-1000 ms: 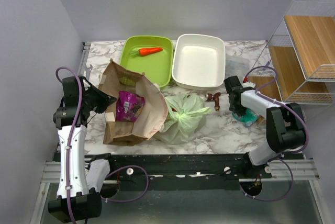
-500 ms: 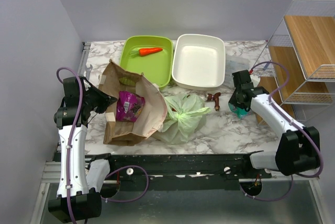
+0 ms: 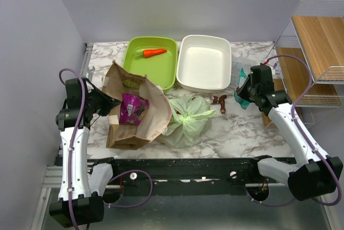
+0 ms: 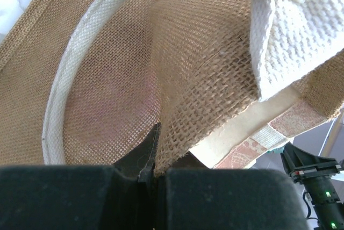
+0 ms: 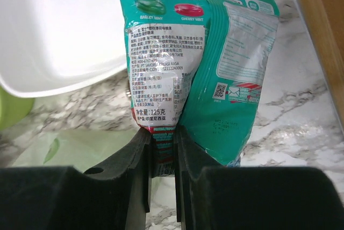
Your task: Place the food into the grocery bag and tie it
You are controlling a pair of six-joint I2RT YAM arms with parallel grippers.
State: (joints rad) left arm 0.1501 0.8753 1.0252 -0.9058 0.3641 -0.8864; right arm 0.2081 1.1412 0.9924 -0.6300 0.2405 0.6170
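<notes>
Mint packet [image 5: 183, 63], pinched in right jaws, has lifted toward white tub [image 3: 204, 63].

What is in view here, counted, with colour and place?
green tray: one, lime, far left
carrot: one, orange, in green tray
white tub: one, white, beside green tray
burlap bag: one, brown, near left
purple packet: one, purple, in burlap bag
grocery bag: one, pale green, centre
small object: one, brown, right of grocery bag
mint packet: one, teal, in right gripper
wire shelf: one, wood boards, far right
left gripper: shut on burlap bag
right gripper: shut on mint packet
</notes>
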